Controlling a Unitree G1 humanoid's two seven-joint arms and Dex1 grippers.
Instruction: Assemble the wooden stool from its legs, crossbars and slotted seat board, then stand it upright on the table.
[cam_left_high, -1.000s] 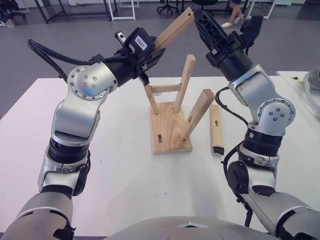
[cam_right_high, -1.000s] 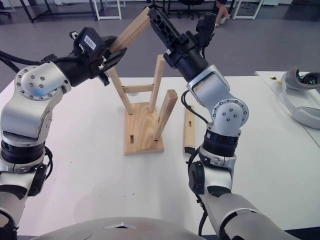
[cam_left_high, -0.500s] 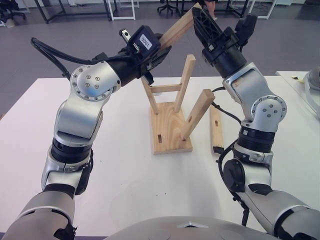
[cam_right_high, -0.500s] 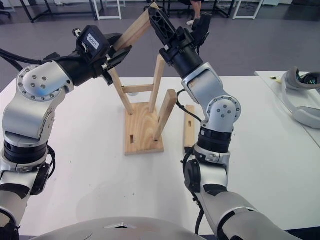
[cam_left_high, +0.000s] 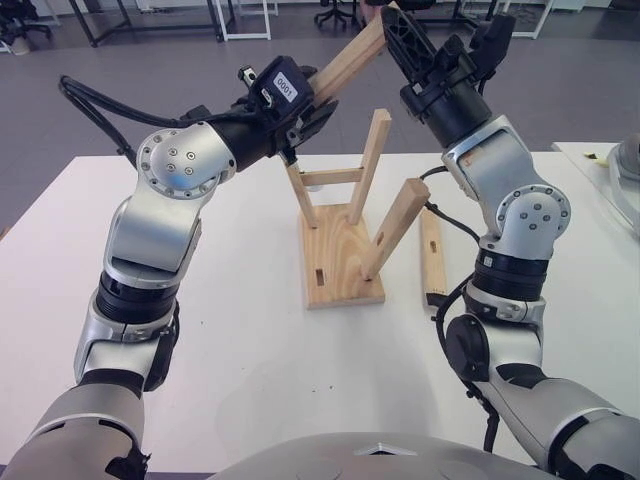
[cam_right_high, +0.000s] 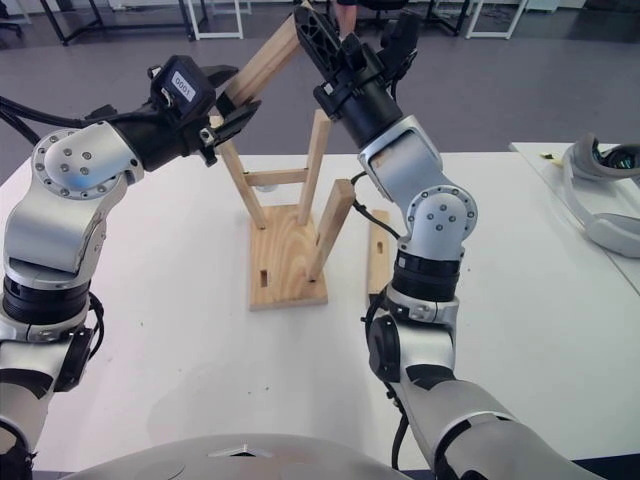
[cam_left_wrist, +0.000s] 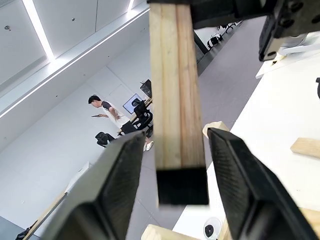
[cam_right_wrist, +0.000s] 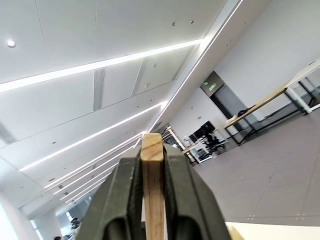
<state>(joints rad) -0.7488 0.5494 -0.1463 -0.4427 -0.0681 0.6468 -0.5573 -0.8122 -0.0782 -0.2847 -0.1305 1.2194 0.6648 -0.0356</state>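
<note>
So the robot has the loose leg (cam_left_high: 345, 60) up in the air with a gripper on each end, and the step looks like passing it from the left gripper to the right one, with the seat board (cam_left_high: 340, 265) on the table (cam_left_high: 250, 330) well below both sets of fingers. The right gripper (cam_left_high: 395, 25) has the upper end: its fingers (cam_right_wrist: 180, 185) are nearly closed, pressed flat on both sides of the wood, which sticks out just past the tips. The left gripper (cam_left_high: 305, 105) has the lower part: its fingers (cam_left_wrist: 125, 170) are open only as wide as the leg and hug it on both sides, with the dark-tipped end poking out beyond them, so it looks like a real pinch too. To do this well, probably only one gripper should let go at a time, and only once the other grip is solid, since the leg is long and would swing. That dark end looks like the part that goes down into a slot, so it should come in straight and square, not at this slant. The legs already stuck in the board lean a lot, right under the held leg, so the descent needs to steer around them. One more bar (cam_left_high: 431, 258) lies flat beside the board, below the right gripper.
</note>
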